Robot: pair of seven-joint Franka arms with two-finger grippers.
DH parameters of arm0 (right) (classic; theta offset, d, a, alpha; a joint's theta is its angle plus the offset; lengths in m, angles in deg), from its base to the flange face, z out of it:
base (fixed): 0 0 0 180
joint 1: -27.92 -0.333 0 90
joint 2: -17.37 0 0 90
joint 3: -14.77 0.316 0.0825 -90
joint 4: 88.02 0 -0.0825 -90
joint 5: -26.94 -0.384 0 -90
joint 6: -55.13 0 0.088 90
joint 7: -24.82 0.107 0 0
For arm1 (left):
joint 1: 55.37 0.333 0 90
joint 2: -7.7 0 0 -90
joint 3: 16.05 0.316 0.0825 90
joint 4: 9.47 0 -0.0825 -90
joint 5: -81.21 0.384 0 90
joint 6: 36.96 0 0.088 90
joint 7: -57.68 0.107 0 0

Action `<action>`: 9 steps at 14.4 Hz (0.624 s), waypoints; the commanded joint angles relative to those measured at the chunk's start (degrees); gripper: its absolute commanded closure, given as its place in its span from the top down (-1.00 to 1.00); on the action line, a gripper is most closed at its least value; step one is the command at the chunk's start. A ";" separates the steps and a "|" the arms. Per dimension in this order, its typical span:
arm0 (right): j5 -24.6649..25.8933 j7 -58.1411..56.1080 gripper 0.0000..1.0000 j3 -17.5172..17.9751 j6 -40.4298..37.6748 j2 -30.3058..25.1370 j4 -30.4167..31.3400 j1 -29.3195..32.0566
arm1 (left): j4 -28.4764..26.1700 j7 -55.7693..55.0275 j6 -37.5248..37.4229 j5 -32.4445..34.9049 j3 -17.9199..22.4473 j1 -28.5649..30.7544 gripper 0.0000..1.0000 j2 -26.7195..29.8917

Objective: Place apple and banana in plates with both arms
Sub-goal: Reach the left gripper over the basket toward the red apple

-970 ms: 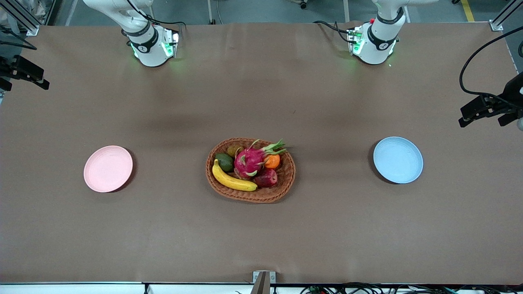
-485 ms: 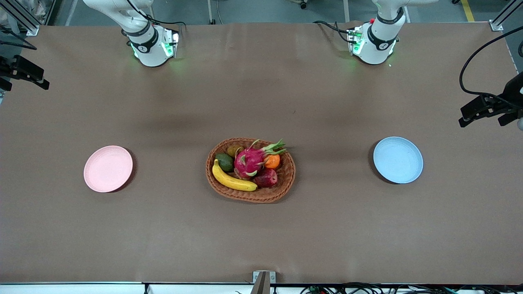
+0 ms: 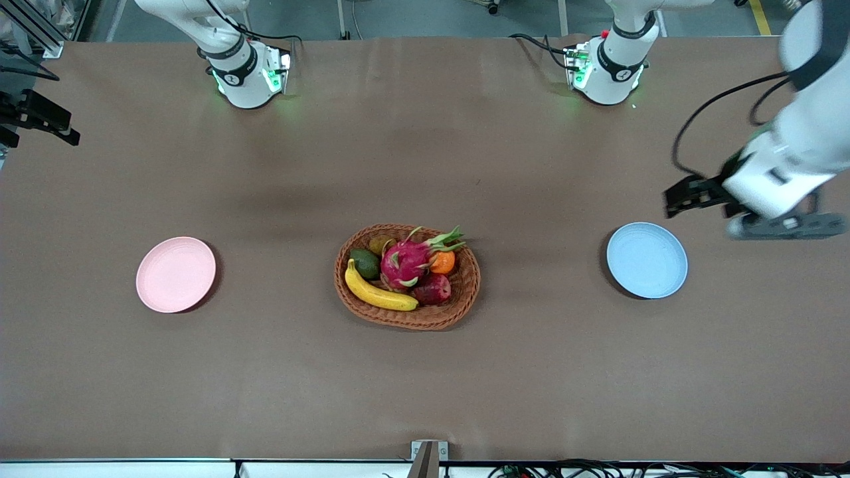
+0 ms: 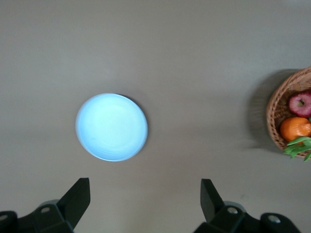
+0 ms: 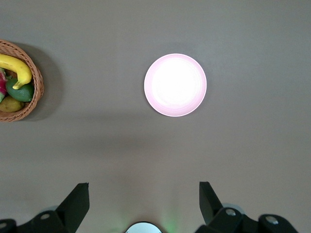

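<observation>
The dark red apple [image 3: 433,288] and the yellow banana [image 3: 378,292] lie in the wicker basket [image 3: 412,322] at mid-table. The pink plate [image 3: 176,273] sits empty toward the right arm's end, the blue plate [image 3: 647,259] empty toward the left arm's end. My left gripper [image 3: 787,226] hangs open and empty over the table beside the blue plate; its wrist view [image 4: 145,196] shows the blue plate [image 4: 112,127] and the apple [image 4: 301,103]. My right gripper [image 5: 144,194] is open and empty, high above the pink plate [image 5: 175,85]; the banana [image 5: 14,68] shows there.
The basket also holds a pink dragon fruit [image 3: 405,260], an orange [image 3: 443,262], a green avocado [image 3: 365,263] and a brownish fruit [image 3: 380,244]. The arm bases [image 3: 246,73] stand along the table's edge farthest from the front camera. A bracket [image 3: 428,451] sits at the nearest edge.
The left arm has swung in over the table toward the blue plate. The right arm, the fruit and the plates have not moved.
</observation>
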 commanded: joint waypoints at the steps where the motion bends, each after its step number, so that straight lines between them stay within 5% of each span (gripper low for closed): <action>1: 0.25 -0.09 1.00 0.44 -0.42 -0.88 0.31 0.53 | 1.29 -7.19 2.72 -0.55 -0.25 -4.80 1.00 -6.29; 9: 0.33 -0.26 1.00 0.62 -0.42 -0.71 0.31 0.44 | 4.00 -30.84 25.91 -2.55 -0.43 -18.70 1.00 -23.95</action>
